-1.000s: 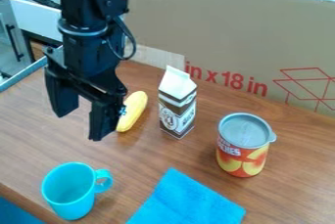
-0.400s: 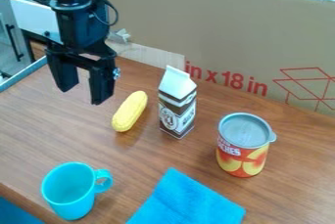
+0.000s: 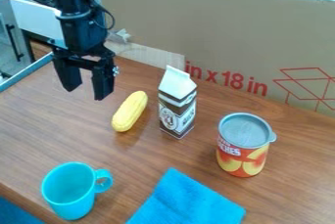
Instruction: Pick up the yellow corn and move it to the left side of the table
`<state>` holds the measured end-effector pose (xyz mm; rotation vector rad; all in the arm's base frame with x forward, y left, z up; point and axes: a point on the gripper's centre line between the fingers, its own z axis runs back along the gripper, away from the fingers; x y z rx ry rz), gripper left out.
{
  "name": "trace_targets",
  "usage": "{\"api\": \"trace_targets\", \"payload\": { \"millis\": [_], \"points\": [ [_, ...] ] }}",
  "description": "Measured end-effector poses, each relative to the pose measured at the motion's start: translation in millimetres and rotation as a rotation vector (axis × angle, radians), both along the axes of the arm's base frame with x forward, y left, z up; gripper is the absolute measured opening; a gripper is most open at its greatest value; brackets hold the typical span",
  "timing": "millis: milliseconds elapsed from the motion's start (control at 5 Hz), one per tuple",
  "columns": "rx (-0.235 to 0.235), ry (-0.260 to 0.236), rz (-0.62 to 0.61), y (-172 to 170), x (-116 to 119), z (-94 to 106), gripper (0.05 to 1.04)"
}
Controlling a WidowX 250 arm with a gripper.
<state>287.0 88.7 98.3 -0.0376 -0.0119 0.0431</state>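
Note:
The black gripper [image 3: 85, 94] hangs over the left back part of the table, open, with nothing between its fingers. Nearest to it is a yellow corn cob [image 3: 130, 111], lying on the wood a little to its right and front. Right of the corn stands a brown and white milk carton [image 3: 177, 103], upright. A red and yellow can [image 3: 244, 145] with a grey lid stands farther right. At the front left is a turquoise cup [image 3: 70, 191], upright, its handle to the right. A blue cloth [image 3: 188, 202] lies flat at the front middle.
A tall cardboard sheet [image 3: 242, 34] with red print closes off the back of the wooden table [image 3: 39, 130]. Behind the arm at the upper left are a white box-like unit and a grey cabinet. Something blue shows at the lower left corner.
The gripper has moved down and back, away from the corn, which now shows in full. The objects on the table have kept their places.

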Motion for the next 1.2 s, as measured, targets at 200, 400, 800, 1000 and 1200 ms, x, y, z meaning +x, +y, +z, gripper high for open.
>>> {"api": "trace_targets", "payload": {
  "millis": [200,400,800,1000,1200],
  "points": [
    [-0.031,-0.005,0.001,2,14,-10.1,1.001],
    [-0.076,-0.016,0.005,4,23,-15.8,1.001],
    [-0.115,0.019,-0.006,9,34,-30.2,1.001],
    [-0.118,0.041,-0.004,10,37,-37.4,1.001],
    [-0.118,0.047,-0.010,4,39,-38.5,1.001]
  ]
}}
